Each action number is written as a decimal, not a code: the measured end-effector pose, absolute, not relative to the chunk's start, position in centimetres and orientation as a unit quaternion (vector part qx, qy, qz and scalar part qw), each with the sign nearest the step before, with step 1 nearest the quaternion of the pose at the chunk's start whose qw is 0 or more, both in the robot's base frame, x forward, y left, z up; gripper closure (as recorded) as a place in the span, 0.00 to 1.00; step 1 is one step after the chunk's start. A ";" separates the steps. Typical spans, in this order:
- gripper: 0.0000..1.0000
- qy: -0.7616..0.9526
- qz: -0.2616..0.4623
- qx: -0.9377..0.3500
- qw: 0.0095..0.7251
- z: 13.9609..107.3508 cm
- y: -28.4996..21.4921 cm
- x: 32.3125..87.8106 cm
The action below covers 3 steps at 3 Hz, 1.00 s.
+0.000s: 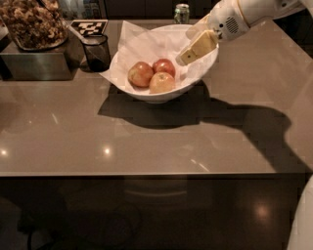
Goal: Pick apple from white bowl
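Three apples lay in the white bowl at upper centre: the apple, palest, at the front, two redder apples behind. Your gripper hovered over the bowl's right side, clear of the fruit; it was open.

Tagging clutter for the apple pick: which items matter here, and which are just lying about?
Job: pale apple; white bowl; tool, over the bowl's right side.
Lying about: left red apple; rear red apple; dark cup; can; checkered card.
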State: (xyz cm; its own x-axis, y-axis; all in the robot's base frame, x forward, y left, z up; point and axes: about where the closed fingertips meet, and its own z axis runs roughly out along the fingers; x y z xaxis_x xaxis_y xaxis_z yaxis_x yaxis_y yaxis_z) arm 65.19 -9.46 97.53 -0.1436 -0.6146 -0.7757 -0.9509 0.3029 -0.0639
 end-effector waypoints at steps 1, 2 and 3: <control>0.23 0.707 0.236 -0.564 0.356 97.1 -6.9 65.7; 0.20 0.712 0.208 -0.582 0.332 96.0 -5.2 66.2; 0.18 0.729 0.194 -0.580 0.308 94.1 -5.1 66.5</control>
State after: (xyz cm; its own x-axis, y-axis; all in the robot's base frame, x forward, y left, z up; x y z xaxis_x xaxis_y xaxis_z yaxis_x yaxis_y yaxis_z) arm 66.47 -5.06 94.06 -0.1375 -0.7260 -0.6738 -0.9652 0.2511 -0.0735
